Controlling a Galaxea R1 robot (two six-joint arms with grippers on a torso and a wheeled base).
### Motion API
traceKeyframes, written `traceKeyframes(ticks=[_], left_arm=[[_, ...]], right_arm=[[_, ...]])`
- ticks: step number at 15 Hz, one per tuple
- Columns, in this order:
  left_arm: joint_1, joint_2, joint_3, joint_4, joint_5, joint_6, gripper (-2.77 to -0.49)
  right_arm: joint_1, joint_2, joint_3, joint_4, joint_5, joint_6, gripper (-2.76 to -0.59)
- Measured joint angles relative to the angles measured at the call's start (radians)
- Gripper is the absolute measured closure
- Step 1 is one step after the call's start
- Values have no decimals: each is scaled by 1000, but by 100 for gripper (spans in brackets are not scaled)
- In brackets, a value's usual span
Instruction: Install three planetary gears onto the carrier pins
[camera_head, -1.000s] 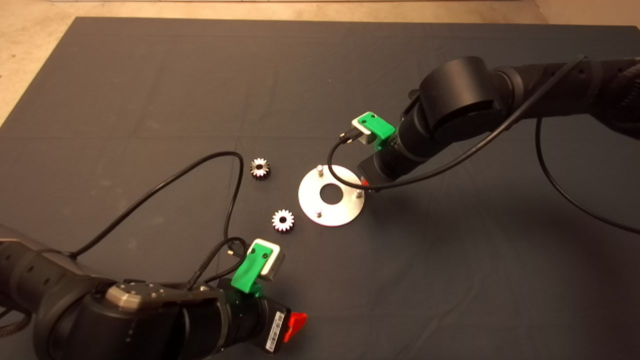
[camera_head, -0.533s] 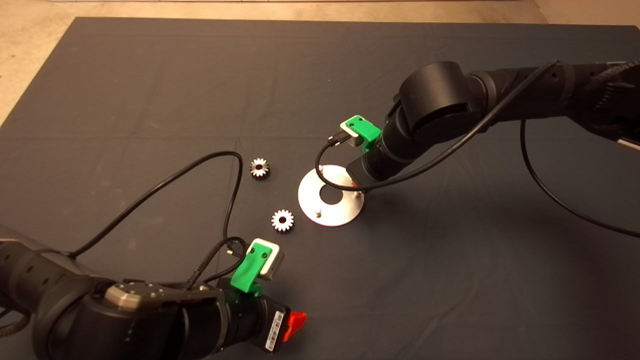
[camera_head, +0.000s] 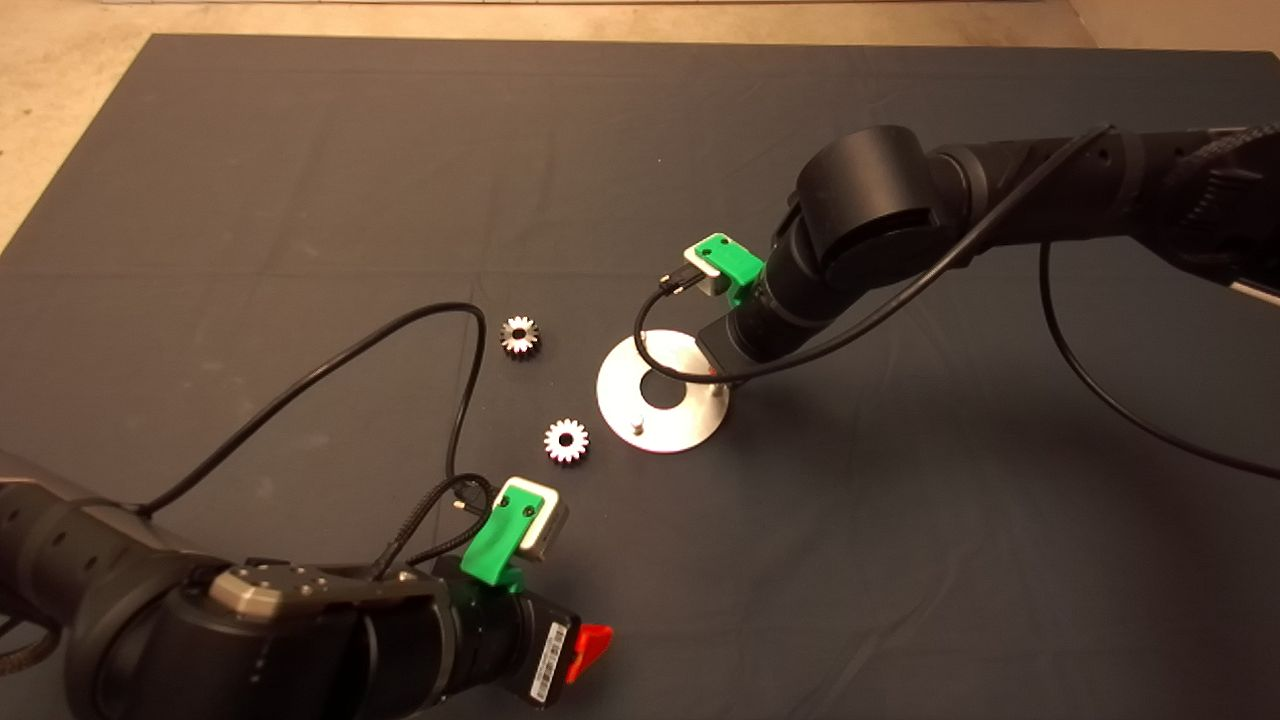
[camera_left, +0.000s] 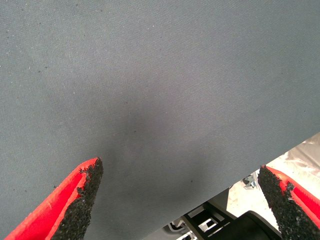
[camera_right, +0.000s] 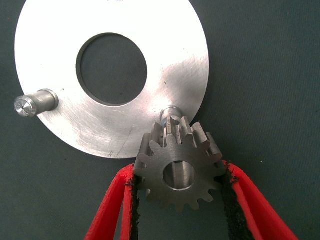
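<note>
Head view: a shiny round disc (camera_head: 660, 393) lies mid-frame on the dark cloth mat (camera_head: 300, 200); two toothed steel gears (camera_head: 566, 441) rest left of it, apart; the left gripper (camera_head: 590, 645) waits at the lower edge. Left wrist view: its rough pads (camera_left: 87, 192) spread wide above bare cloth near the mat's edge. Right wrist view: the right gripper (camera_right: 180, 200) clamps a third gear (camera_right: 178, 167) just beside one pin (camera_right: 170, 116); another pin (camera_right: 34, 103) stands free.

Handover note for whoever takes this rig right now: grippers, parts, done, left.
Right gripper: shut on a gear, held just short of a pin at the disc edge, not on it.
Left gripper: open, idle over bare mat at lower left.
Two gears lie loose left of the disc.
Done: none seated. Left: all three.
</note>
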Motion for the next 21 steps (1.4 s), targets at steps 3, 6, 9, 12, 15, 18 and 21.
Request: traceKeyframes(ticks=[3, 6, 9, 12, 15, 18, 21], left_arm=[[0, 0, 0, 0, 0, 0, -222], [0, 0, 0, 0, 0, 0, -222], [0, 0, 0, 0, 0, 0, -222], [0, 1, 0, 0, 0, 0, -222], [0, 1, 0, 0, 0, 0, -222], [0, 1, 0, 0, 0, 0, -222], [0, 1, 0, 0, 0, 0, -222]], right_arm=[[-5, 0, -3, 0, -2, 0, -89], [-5, 9, -23, 0, -1, 0, -89], [-5, 13, -43, 0, -2, -9, -89], [-5, 26, -67, 0, -2, -23, -89], [-5, 37, -72, 0, 1, -23, -89], [-5, 36, -79, 0, -1, -23, -89], [-5, 36, -79, 0, -1, -23, -89]])
